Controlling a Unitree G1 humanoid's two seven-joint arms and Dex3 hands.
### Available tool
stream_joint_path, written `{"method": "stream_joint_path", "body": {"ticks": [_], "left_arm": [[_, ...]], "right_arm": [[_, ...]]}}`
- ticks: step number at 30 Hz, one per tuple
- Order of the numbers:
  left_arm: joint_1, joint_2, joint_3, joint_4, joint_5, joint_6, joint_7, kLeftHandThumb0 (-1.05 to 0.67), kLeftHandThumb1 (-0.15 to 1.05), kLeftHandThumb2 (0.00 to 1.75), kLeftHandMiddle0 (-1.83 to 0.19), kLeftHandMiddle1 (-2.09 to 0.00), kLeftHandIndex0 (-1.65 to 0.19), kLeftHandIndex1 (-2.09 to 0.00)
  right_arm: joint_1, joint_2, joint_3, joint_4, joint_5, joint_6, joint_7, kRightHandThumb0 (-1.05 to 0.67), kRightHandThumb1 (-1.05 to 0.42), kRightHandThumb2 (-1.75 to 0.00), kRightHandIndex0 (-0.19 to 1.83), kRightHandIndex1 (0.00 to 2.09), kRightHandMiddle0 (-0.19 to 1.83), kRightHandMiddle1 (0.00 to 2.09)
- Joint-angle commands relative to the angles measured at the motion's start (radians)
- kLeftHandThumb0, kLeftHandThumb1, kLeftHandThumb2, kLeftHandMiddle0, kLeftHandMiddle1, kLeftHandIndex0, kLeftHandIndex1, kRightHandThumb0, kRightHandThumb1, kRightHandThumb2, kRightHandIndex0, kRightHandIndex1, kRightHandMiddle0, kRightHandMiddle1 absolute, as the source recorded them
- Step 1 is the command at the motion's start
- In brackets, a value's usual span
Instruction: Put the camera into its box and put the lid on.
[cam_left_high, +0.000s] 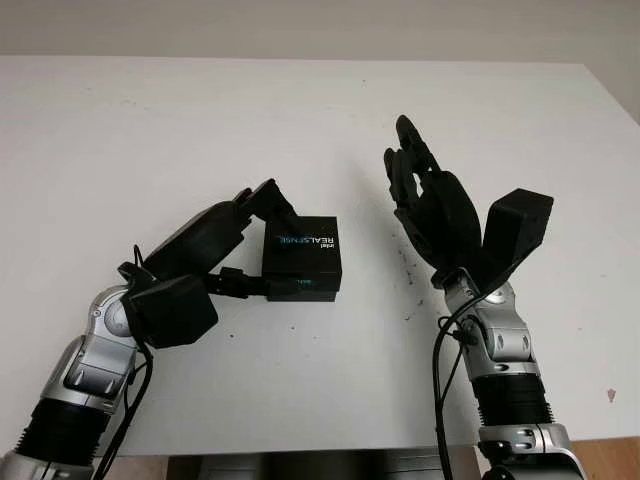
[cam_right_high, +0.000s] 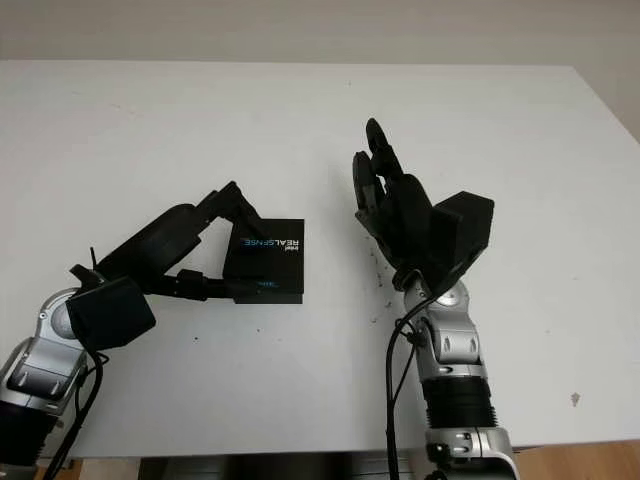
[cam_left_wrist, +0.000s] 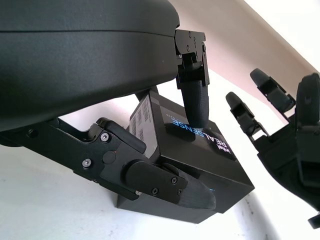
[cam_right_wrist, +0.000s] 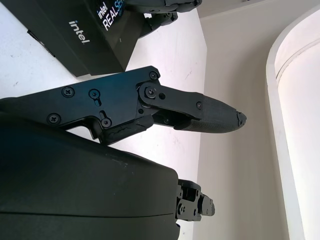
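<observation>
A black box printed "RealSense" (cam_left_high: 300, 258) sits on the white table (cam_left_high: 200, 120) near the middle, with its lid on. Whatever is inside is hidden. My left hand (cam_left_high: 265, 250) comes in from the lower left and is shut on the box. In the left wrist view one finger (cam_left_wrist: 195, 107) presses on the lid's top and another finger (cam_left_wrist: 190, 192) lies along the box's near side. My right hand (cam_left_high: 425, 190) is open and held up off the table, a short way right of the box and apart from it.
The table's front edge runs below both arms and its right edge (cam_left_high: 610, 110) slants at the far right. A few dark specks (cam_left_high: 408, 270) mark the surface between the box and the right arm.
</observation>
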Motion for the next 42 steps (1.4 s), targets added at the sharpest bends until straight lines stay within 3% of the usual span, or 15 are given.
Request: {"method": "stream_joint_path", "body": {"ticks": [1, 6, 17, 28, 29, 31, 33, 36, 42], "left_arm": [[0.004, 0.01, 0.003, 0.006, 0.013, -0.009, 0.01, -0.26, 1.05, 0.29, -0.12, -1.9, 0.06, -1.68], [0.021, 0.012, 0.004, -0.004, 0.032, -0.03, 0.022, -0.26, 1.05, 0.29, -0.12, -1.93, 0.05, -1.67], [0.033, 0.009, -0.014, 0.085, 0.134, -0.198, 0.141, -0.26, 1.05, 0.31, -0.01, -2.04, 0.1, -1.65], [0.054, 0.007, -0.019, 0.07, 0.149, -0.141, 0.138, -0.28, 1.05, 0.31, -0.03, -2.07, 0.08, -1.66], [0.057, 0.016, -0.024, 0.05, 0.17, -0.108, 0.125, -0.33, 1.05, 0.35, 0.05, -1.86, 0.11, -1.57], [0.059, 0.046, -0.042, -0.004, 0.241, -0.031, 0.081, -0.42, 1.05, 0.43, 0.05, -1.13, 0.14, -1.2], [0.054, 0.081, -0.066, -0.055, 0.323, 0.035, 0.027, -0.55, 1.05, 0.55, 0.05, -0.34, 0.14, -0.58], [0.042, 0.122, -0.104, -0.105, 0.42, 0.108, -0.056, -0.7, 1.05, 0.68, 0.17, -0.05, 0.18, -0.12], [0.022, 0.157, -0.15, -0.152, 0.486, 0.198, -0.203, -0.86, 1.05, 0.75, 0.19, 0.0, 0.19, 0.0]], "right_arm": [[0.006, -0.01, -0.003, -0.029, 0.003, 0.003, 0.004, -0.65, -1.05, -0.59, -0.11, 0.05, -0.09, 0.05], [0.005, -0.01, -0.003, -0.024, 0.002, -0.004, 0.005, -0.65, -1.05, -0.59, -0.1, 0.05, -0.09, 0.05], [0.006, -0.008, -0.001, -0.028, 0.0, -0.004, 0.004, -0.65, -1.05, -0.59, -0.1, 0.05, -0.09, 0.05], [0.01, -0.011, 0.001, -0.037, -0.001, -0.003, 0.007, -0.65, -1.05, -0.59, -0.1, 0.05, -0.09, 0.05], [0.009, -0.012, 0.001, -0.035, -0.002, -0.006, 0.008, -0.65, -1.05, -0.59, -0.11, 0.05, -0.09, 0.05], [0.009, -0.013, 0.001, -0.036, -0.004, -0.003, 0.007, -0.65, -1.05, -0.59, -0.1, 0.05, -0.09, 0.05], [0.01, -0.011, 0.001, -0.041, -0.004, -0.001, 0.005, -0.65, -1.05, -0.6, -0.11, 0.05, -0.09, 0.05], [0.01, -0.01, 0.001, -0.043, -0.002, 0.001, 0.004, -0.65, -1.05, -0.6, -0.11, 0.05, -0.09, 0.05], [0.009, -0.011, 0.001, -0.04, -0.001, -0.004, 0.005, -0.65, -1.05, -0.59, -0.1, 0.05, -0.09, 0.05]]}}
